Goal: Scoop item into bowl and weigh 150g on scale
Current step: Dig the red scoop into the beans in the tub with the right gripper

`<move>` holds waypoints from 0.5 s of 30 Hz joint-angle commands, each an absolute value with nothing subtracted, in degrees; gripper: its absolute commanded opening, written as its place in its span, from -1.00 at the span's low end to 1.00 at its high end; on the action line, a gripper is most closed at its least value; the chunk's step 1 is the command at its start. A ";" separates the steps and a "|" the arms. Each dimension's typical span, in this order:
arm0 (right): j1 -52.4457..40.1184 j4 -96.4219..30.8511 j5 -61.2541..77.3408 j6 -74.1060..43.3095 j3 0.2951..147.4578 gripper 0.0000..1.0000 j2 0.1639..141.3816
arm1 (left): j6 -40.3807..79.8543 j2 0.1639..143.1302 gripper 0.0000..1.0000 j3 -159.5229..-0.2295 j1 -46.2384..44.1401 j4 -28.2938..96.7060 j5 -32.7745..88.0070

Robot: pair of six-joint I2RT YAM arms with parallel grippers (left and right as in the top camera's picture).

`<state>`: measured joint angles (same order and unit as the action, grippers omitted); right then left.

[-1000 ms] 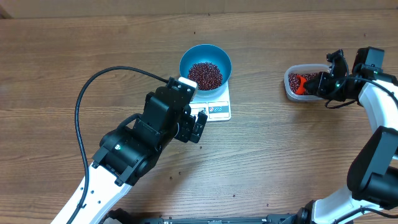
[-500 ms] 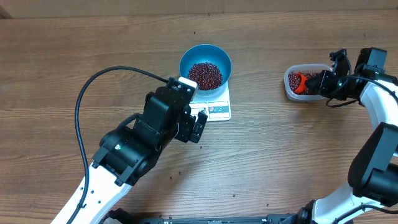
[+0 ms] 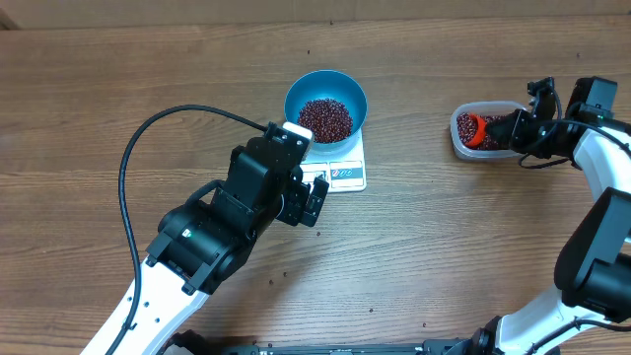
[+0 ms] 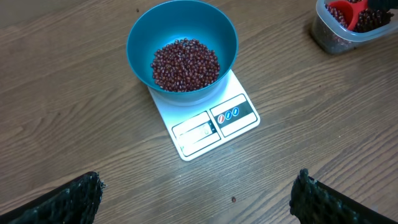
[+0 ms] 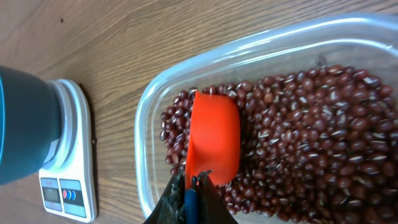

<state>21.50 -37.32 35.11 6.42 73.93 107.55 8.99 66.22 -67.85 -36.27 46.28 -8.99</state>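
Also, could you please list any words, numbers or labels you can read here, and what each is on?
No text can be read.
On the kitchen scale, the display window is too washed out to read.
Its buttons show blue and red marks, too small to read.

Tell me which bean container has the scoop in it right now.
The clear plastic tub, not the blue bowl on the scale: the right gripper holds the orange scoop down among its beans.
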 commanded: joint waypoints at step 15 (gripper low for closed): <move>25.85 -36.12 33.63 4.49 72.90 -0.93 111.26 | 9.41 65.23 0.99 -68.07 -36.01 46.28 -9.37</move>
